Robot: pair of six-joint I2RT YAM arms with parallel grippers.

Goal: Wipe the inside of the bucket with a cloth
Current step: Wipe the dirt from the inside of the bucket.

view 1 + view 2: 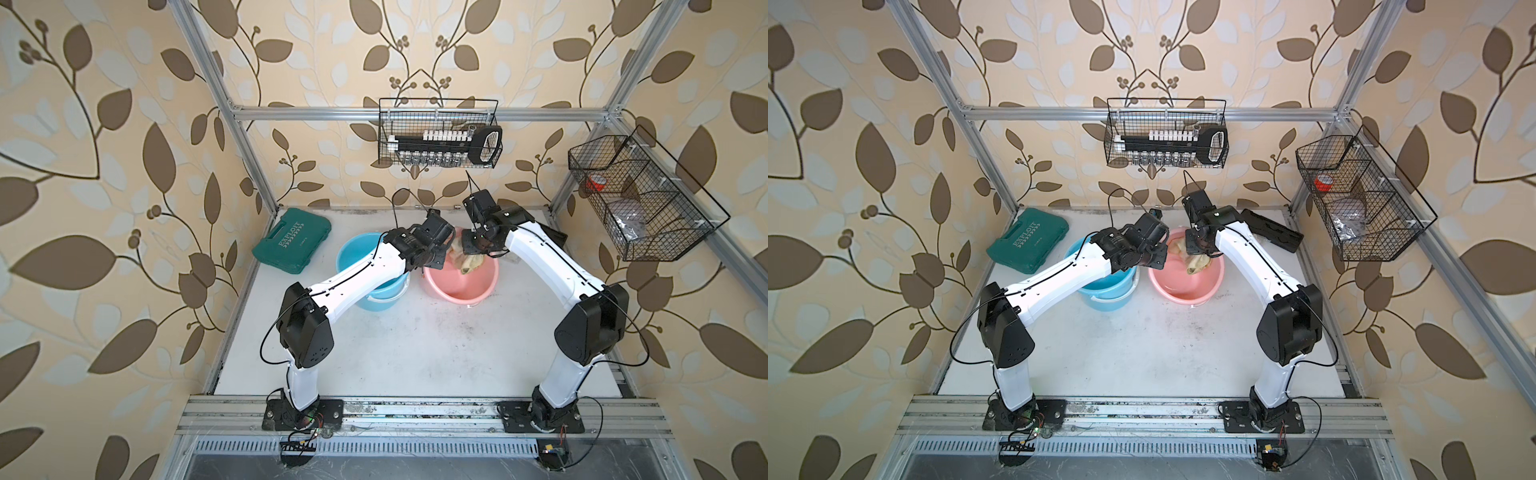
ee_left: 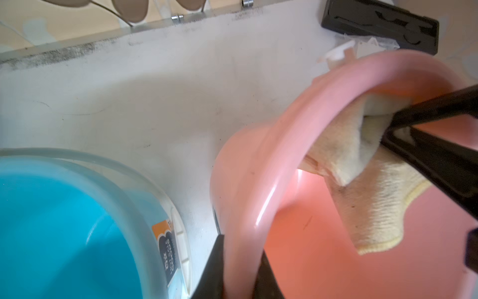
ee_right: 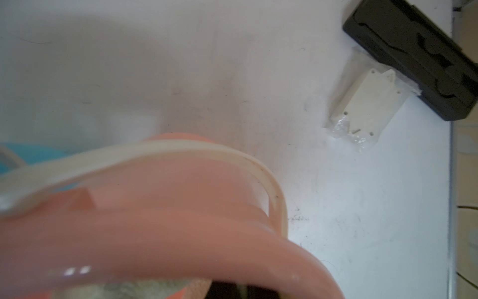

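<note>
Here the left gripper [image 2: 239, 274] is closed on the rim of the pink bucket [image 1: 457, 289], and the right gripper [image 2: 388, 126] seems to pinch the cloth [image 2: 375, 207] inside this bucket, near its rim.

glossy pink plastic bucket [image 2: 261, 165], nubby cloth [image 2: 372, 204]

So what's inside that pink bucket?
A stained beige cloth, pinched by the right pincer, by the far rim. The pink bucket shows bare floor nearer; whatever lies under the cloth is hidden.
</note>
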